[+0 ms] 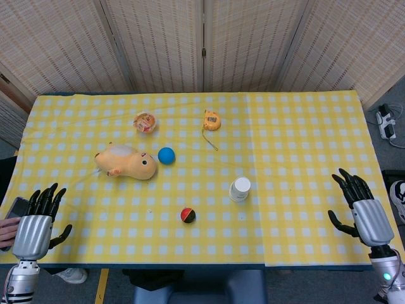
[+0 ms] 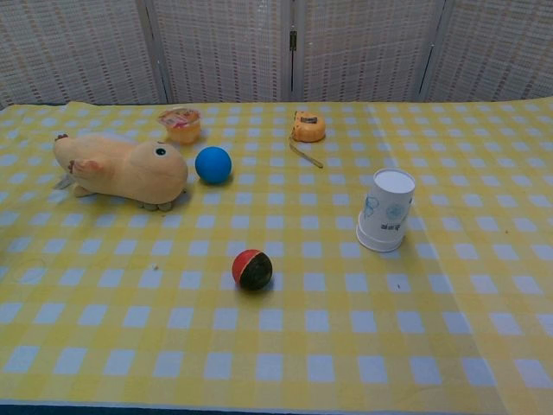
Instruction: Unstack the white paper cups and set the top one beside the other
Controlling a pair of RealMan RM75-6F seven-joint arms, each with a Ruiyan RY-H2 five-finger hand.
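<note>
The stacked white paper cups stand upside down on the yellow checked tablecloth, right of centre; in the chest view the stack shows blue print on its side and two rims at the base. My left hand hovers at the front left corner, fingers spread, holding nothing. My right hand is at the front right edge, fingers apart and empty, well to the right of the cups. Neither hand shows in the chest view.
A red and black ball lies in front of the cups to the left. A plush duck-like toy, a blue ball, a small snack cup and an orange tape measure sit farther back.
</note>
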